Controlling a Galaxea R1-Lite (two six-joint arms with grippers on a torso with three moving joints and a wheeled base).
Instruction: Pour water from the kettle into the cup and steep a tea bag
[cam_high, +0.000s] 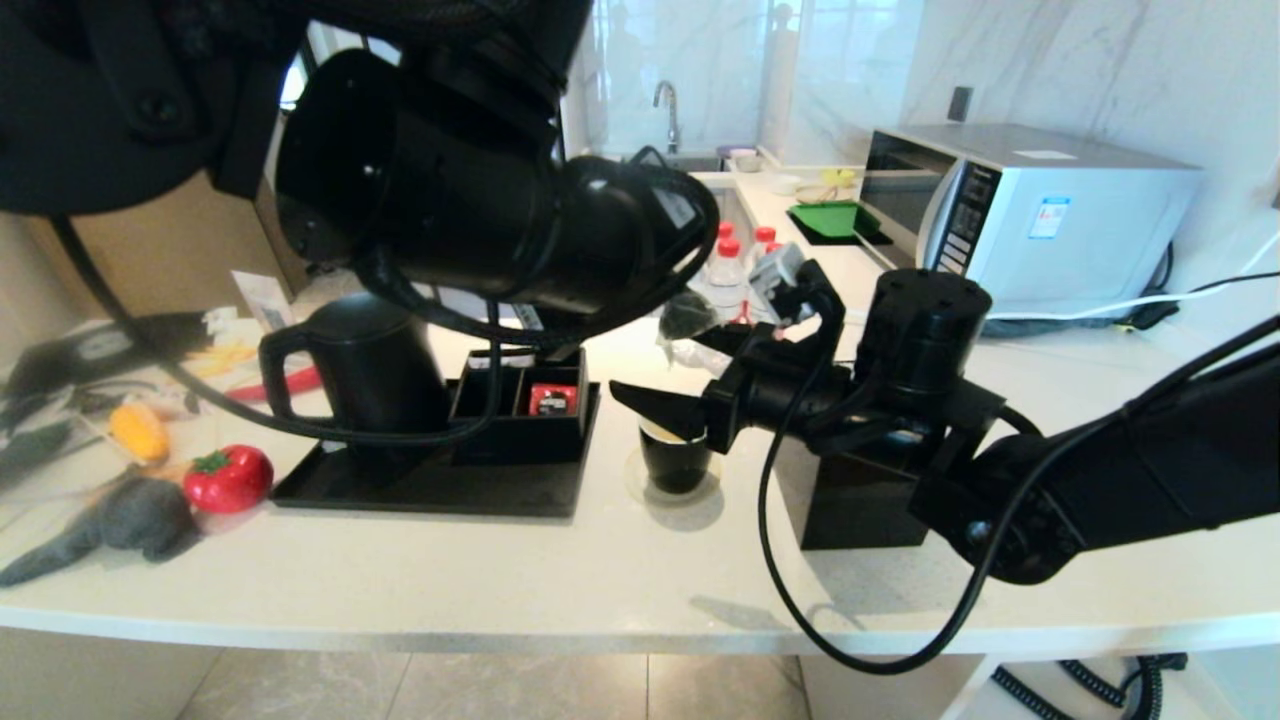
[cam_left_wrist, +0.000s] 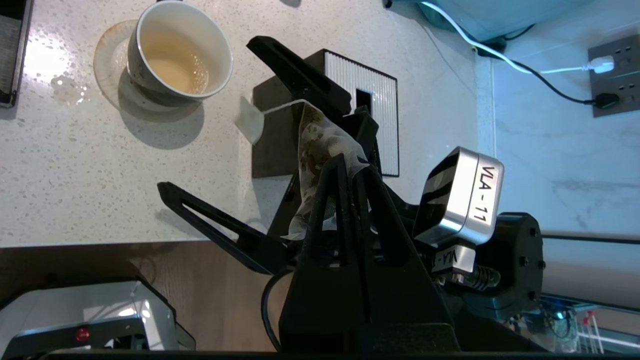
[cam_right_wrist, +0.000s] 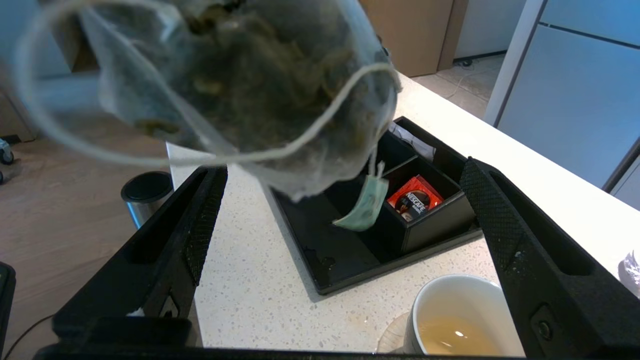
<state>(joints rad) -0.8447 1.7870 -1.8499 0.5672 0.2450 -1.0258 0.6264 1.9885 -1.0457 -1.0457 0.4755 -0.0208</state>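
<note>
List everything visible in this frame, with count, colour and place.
kettle: one, matte black, on the tray
tray: one, black, on the counter's left half
compartment box: one, black, on the tray
red packet: one, in the box
cup: one, black, white-lined, mid-counter
water: pale yellowish, in the cup
tea bag: one, grey-green, hanging above the counter
tissue box: one, black, right of the cup
bottles: several, red-capped, behind
microwave: one, silver, back right
toy pepper: one, red, far left
counter: white
left gripper: shut on the tea bag
right gripper: open, beside the tea bag
</note>
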